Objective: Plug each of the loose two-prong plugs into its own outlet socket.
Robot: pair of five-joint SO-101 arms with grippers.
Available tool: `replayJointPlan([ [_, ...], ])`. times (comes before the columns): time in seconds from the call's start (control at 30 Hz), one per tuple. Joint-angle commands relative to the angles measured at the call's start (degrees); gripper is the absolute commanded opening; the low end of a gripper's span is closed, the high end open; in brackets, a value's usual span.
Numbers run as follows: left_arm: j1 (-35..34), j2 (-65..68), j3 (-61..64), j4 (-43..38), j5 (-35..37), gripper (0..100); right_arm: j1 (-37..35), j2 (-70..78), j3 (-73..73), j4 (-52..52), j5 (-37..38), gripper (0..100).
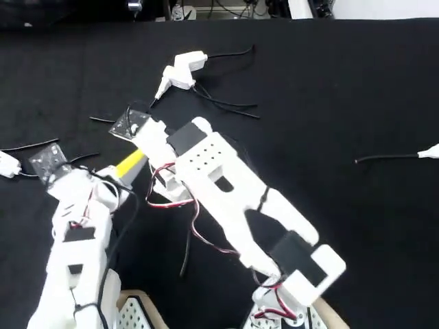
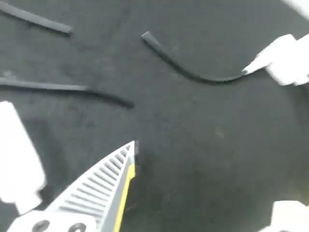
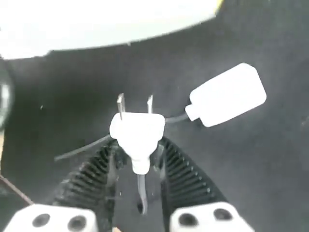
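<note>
My right gripper is shut on a white two-prong plug, its black ribbed fingers clamped on both sides and the prongs pointing away from the wrist. Just beyond the plug lies a white socket block on a short black cable. My left gripper is open over bare black cloth, and its white ribbed finger has a yellow edge. Another white socket with a plug lies at the back of the table. One loose white plug lies at the far right, a white socket block at the far left.
The right arm stretches diagonally across the table, close beside the left arm. Loose black cables trail over the black cloth near the back socket. A blurred white piece with a cable lies ahead of the left gripper.
</note>
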Motion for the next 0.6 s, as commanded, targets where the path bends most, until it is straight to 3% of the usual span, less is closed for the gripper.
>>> replayJointPlan([
  [0.0, 1.80, -10.11, 3.65, -6.24, -0.18, 54, 0.18, -3.82, -2.33, 3.25, 0.09, 1.1],
  [0.1, 3.56, -19.34, 7.78, -6.86, -0.18, 54, 0.44, -4.18, 0.31, 1.93, 0.09, 1.1],
  [0.33, 13.41, -36.04, 7.87, 16.09, -0.62, 54, 0.44, -4.35, 0.22, -0.35, 0.09, 1.1],
  [0.57, 13.41, -43.43, 7.87, 27.43, -0.70, 54, 0.70, -4.35, -6.99, 3.87, 0.09, 1.1],
])
